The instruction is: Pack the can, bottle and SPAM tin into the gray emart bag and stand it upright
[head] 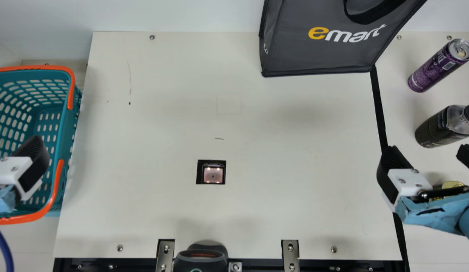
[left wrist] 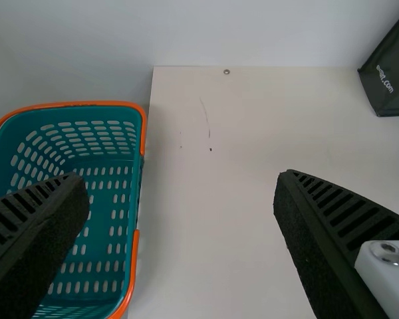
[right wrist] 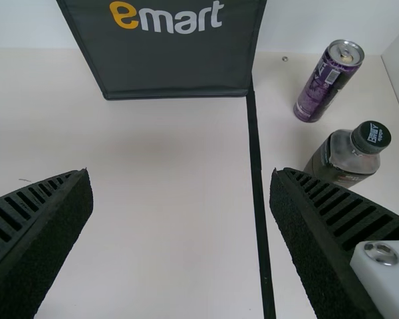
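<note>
Nearest me, at the bottom edge of the main view, a black scanner-like device (head: 200,258) sits between two metal brackets (head: 166,255). A small square sensor window (head: 213,175) is set in the table (head: 162,132) beyond it.

Left gripper (head: 25,162): at the left of the main view, above the teal basket (head: 64,139) with orange handles. Its own wrist view confirms the jaws spread wide, nothing between them.

Right gripper (head: 428,150): lower right of the main view, jaws likewise well parted and unloaded. The SPAM tin (head: 451,184) lies at the right edge, mostly hidden behind this gripper; its gold rim is visible.

Farther off, the dark bottle (head: 442,126) stands at the right edge. The main view cuts its cap; the right wrist view gives the cap whole.

Beyond it, upper right, the purple can (head: 432,71) stands outside the bag.

Farthest, at the top, the gray emart bag (head: 317,56) stands upright. The right wrist view presents its lettered front, the left wrist view its side panel.
</note>
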You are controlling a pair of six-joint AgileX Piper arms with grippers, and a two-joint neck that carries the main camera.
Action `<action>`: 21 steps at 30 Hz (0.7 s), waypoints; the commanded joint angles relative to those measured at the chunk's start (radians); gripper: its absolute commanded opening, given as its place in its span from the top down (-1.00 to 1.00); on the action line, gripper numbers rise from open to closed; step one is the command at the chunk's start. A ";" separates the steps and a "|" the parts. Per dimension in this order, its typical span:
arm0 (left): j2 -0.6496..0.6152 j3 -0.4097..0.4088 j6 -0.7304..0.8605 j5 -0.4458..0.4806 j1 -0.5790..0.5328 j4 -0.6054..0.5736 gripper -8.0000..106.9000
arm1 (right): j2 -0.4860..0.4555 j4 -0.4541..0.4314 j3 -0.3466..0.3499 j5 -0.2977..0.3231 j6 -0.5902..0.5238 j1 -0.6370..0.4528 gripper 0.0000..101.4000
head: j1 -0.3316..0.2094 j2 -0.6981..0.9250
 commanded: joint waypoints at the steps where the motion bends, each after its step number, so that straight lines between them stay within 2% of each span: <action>1: 0.000 0.000 0.000 0.000 0.000 0.000 -0.71 | 0.000 0.000 0.000 0.000 0.000 0.000 -0.87 | -0.032 -0.020; 2: 0.000 0.000 0.000 0.000 0.000 0.000 -0.71 | 0.000 0.000 0.000 0.000 0.000 0.000 -0.87 | -0.074 -0.062; 12: 0.000 0.000 0.000 0.000 0.000 0.000 -0.71 | 0.000 0.000 0.000 0.000 0.000 0.000 -0.87 | -0.307 -0.295; 13: 0.000 0.000 0.000 0.000 0.000 0.000 -0.71 | 0.000 0.000 0.000 0.000 0.000 0.000 -0.87 | -0.322 -0.318; 21: 0.000 0.000 0.000 0.000 0.000 0.000 -0.71 | 0.000 0.000 0.000 -0.001 0.000 0.000 -0.87 | -0.322 -0.318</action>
